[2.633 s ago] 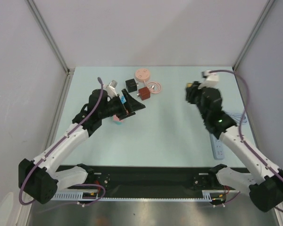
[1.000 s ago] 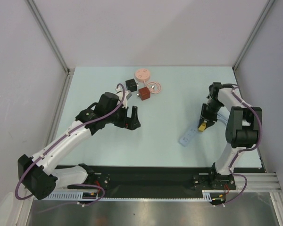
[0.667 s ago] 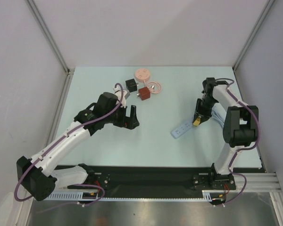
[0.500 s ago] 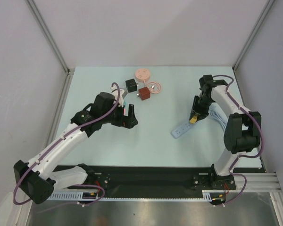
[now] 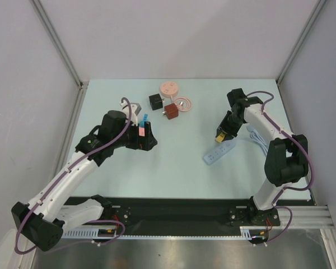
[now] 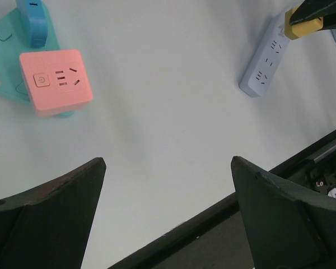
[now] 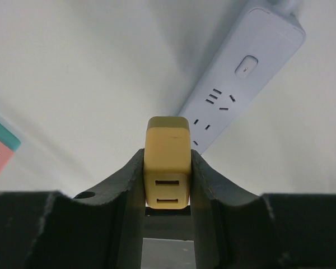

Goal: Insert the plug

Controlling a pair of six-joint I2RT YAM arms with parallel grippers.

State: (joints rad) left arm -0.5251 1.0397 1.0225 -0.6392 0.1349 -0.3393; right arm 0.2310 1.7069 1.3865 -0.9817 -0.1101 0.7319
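Note:
My right gripper (image 5: 222, 133) is shut on a yellow plug (image 7: 167, 137), which also shows in the top view (image 5: 219, 135). It hangs just above the far end of a pale blue power strip (image 5: 219, 152) that lies at an angle on the table; the strip's sockets face up in the right wrist view (image 7: 241, 84) and it also shows in the left wrist view (image 6: 266, 59). I cannot tell whether the plug touches the strip. My left gripper (image 5: 147, 137) is open and empty (image 6: 168, 162), above bare table at the centre left.
A pink socket cube (image 6: 55, 81) lies on a teal piece with a blue part beside my left gripper. A black cube (image 5: 155, 101), a red-brown cube (image 5: 170, 110), a pink disc (image 5: 169, 87) and a coiled cable (image 5: 184, 103) lie at the back. The strip's cord (image 5: 260, 137) trails right.
My right gripper has moved left and farther back with the yellow plug; the power strip ended up nearer the table's middle. My left arm has drawn back to the left, uncovering the pink cube.

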